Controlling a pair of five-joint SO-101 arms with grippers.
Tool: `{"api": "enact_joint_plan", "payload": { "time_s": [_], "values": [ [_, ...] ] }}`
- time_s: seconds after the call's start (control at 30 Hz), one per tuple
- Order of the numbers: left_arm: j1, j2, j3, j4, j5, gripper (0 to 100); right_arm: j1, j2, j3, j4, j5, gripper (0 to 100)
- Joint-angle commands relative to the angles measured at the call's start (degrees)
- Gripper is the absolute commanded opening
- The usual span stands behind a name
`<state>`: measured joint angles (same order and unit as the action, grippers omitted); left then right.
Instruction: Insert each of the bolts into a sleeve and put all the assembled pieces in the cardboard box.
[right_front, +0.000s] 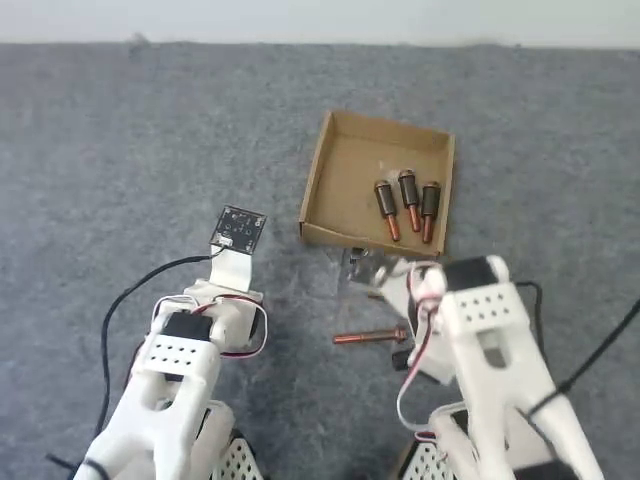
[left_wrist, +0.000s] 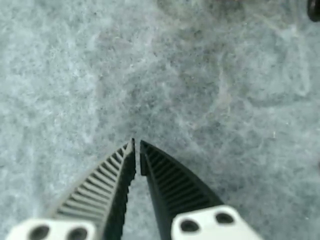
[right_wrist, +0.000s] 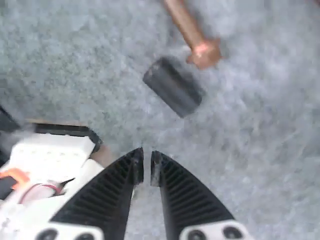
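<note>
**A:** What takes up the most room?

**B:** The grey table (right_front: 120, 150), seen from above. The left arm (right_front: 180, 370) comes in from 7 o'clock and the right arm (right_front: 490, 330) from 5 o'clock.

**A:** Where is the cardboard box (right_front: 316, 175)?

**B:** At about 1 o'clock from the table's middle, with its top open. Three assembled pieces (right_front: 410, 205) lie side by side on its floor, toward its 3 o'clock wall. Their copper ends point to 6 o'clock.

**A:** Is anything lying loose?

**B:** One copper bolt (right_front: 368, 338) lies flat on the table at 5 o'clock, outside the box. It is just beside the right arm, with its head toward 3 o'clock. A dark sleeve (right_wrist: 173, 86) lies just beside that head, not on the bolt.

**A:** And the jaws?

**B:** The left jaws are drawn together over bare table, gripping nothing. The right jaws are all but together, with a thin slit between the tips. They are empty and hover near the sleeve.
</note>
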<state>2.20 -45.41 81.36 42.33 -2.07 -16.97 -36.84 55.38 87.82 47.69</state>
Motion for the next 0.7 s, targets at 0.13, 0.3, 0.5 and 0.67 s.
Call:
{"api": "enact_joint_plan", "payload": {
  "time_s": [0.13, 0.3, 0.5, 0.67],
  "values": [
    [-0.4, -1.2, -0.4, -1.3, -0.4, 1, -4.3, -12.6, 9.1, -5.5, 6.2, 4.0],
    [-0.4, -1.2, -0.4, -1.3, -0.4, 1, -7.0, -17.0, 14.9, -11.2, 6.0, 15.4],
    [-0.4, -1.2, -0.4, -1.3, -0.4, 1, -8.2, -17.5, 18.9, -17.5, 7.5, 15.5],
    [-0.4, -1.2, -0.4, -1.3, -0.4, 1, -12.1, -18.0, 19.6, -17.8, 10.2, 15.5]
  ]
}}
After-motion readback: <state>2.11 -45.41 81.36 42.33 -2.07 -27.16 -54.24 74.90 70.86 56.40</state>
